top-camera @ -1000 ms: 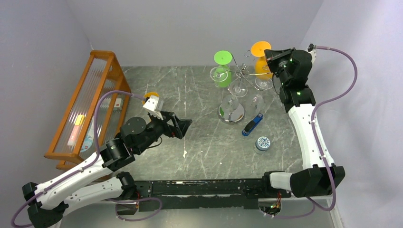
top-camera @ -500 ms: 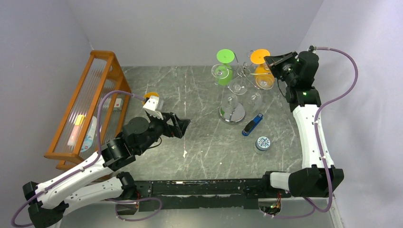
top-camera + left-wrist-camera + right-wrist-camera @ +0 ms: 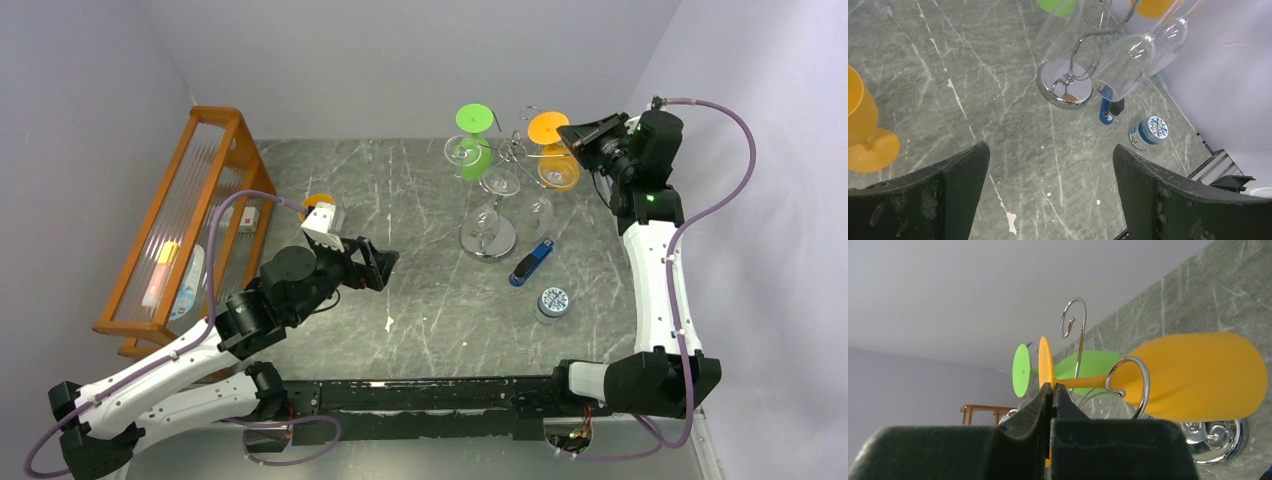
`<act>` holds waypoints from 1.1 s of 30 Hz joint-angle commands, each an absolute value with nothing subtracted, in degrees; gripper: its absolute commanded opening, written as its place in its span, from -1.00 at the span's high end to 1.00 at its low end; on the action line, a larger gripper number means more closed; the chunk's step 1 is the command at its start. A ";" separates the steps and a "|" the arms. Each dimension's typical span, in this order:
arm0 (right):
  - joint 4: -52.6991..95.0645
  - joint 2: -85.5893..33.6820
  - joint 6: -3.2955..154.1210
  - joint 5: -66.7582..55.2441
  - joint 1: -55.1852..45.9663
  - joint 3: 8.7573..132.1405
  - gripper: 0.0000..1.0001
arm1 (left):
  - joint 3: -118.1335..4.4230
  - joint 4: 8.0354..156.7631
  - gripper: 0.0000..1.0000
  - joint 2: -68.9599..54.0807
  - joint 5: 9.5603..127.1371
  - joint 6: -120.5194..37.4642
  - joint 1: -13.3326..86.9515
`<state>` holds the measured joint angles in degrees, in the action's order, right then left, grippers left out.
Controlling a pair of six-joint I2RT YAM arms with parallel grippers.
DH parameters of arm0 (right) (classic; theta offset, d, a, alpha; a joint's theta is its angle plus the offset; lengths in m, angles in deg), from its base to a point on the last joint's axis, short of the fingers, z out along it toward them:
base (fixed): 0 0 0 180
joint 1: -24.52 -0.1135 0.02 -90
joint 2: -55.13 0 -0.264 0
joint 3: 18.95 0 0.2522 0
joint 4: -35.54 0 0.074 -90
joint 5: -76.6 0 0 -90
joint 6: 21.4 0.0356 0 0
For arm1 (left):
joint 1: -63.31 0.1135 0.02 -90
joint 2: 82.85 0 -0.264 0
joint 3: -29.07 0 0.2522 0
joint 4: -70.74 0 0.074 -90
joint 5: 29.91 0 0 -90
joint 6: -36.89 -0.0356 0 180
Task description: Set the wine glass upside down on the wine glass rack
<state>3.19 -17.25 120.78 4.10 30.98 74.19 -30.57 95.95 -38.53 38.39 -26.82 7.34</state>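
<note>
An orange wine glass hangs upside down at the chrome wine glass rack, its stem lying in one curled arm. My right gripper is shut on the rim of the glass's round foot. From above, that glass is at the rack's right side, beside the right gripper. A green glass and clear glasses hang on other arms. My left gripper hovers open over mid-table with nothing in it. A second orange glass stands upright to its left.
An orange wooden slatted rack lines the left edge. A blue clip-like item and a round blue-lidded tin lie right of the chrome base. Walls close in behind and to the right.
My right gripper has turned slightly and lowered the orange glass, so that its stem sits in the rack's arm. The left arm has drawn back slightly, still open.
</note>
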 commanded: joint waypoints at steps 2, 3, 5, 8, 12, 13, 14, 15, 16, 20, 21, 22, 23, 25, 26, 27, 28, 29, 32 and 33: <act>1.10 -15.16 118.32 7.60 31.72 74.35 1.00 | -30.61 96.82 -0.90 -37.85 37.93 -26.28 7.28; 0.91 -15.01 118.22 7.98 31.72 74.23 1.00 | -30.53 96.73 -0.90 -37.78 37.86 -26.17 7.32; 0.30 -14.78 117.92 8.23 31.77 74.27 1.00 | -30.48 96.76 -0.90 -37.65 37.76 -26.06 7.32; -1.40 -14.14 116.96 6.61 31.81 74.47 1.00 | -30.72 97.19 -0.92 -37.46 37.91 -25.97 7.32; -2.81 -12.84 116.50 4.58 31.99 74.53 1.00 | -30.80 97.49 -0.93 -37.58 37.94 -25.92 7.32; -3.02 -12.55 116.41 4.28 32.03 74.58 1.00 | -30.83 97.51 -0.94 -37.74 37.94 -25.85 7.32; -3.43 -12.30 116.22 3.82 32.07 74.68 1.00 | -30.83 97.58 -0.94 -37.72 37.88 -25.78 7.32; -3.90 -11.93 116.23 3.22 32.08 74.70 1.00 | -30.81 97.60 -0.93 -37.76 37.89 -25.79 7.32; -4.23 -11.67 116.11 2.56 32.12 74.77 1.00 | -30.76 97.62 -0.94 -37.83 37.86 -25.80 7.32; -5.62 -10.83 115.40 -1.60 32.23 74.88 1.00 | -30.70 97.60 -0.93 -37.82 37.90 -25.73 7.32; -5.79 -10.67 115.30 -2.72 32.25 74.82 1.00 | -30.73 97.68 -0.94 -37.79 37.93 -25.79 7.32; -5.92 -10.56 115.27 -3.96 32.25 74.73 1.00 | -30.78 97.71 -0.93 -37.76 37.94 -25.78 7.32; -5.99 -10.45 115.27 -5.00 32.30 74.74 1.00 | -30.82 97.81 -0.94 -37.76 37.94 -25.77 7.32; -5.22 -10.36 115.45 -6.31 32.34 74.35 1.00 | -30.90 97.86 -0.93 -37.76 37.86 -25.77 7.32; -4.72 -10.40 115.60 -6.94 32.34 74.16 1.00 | -30.85 97.94 -0.93 -37.83 37.81 -25.78 7.32; -4.34 -10.62 115.80 -7.50 32.34 74.10 1.00 | -30.83 97.95 -0.94 -37.84 37.77 -25.82 7.32; -3.86 -10.80 115.98 -7.97 32.30 73.97 1.00 | -30.79 97.87 -0.93 -37.98 37.76 -25.78 7.28; -3.20 -10.98 116.25 -8.29 32.42 73.81 1.00 | -30.75 97.86 -0.93 -37.97 37.76 -25.77 7.32; -0.72 -11.41 116.83 -8.90 32.51 73.07 1.00 | -30.82 97.94 -0.93 -37.85 37.76 -25.69 7.32; -0.18 -11.76 116.84 -8.99 32.52 73.01 1.00 | -30.82 97.95 -0.93 -37.85 37.76 -25.71 7.32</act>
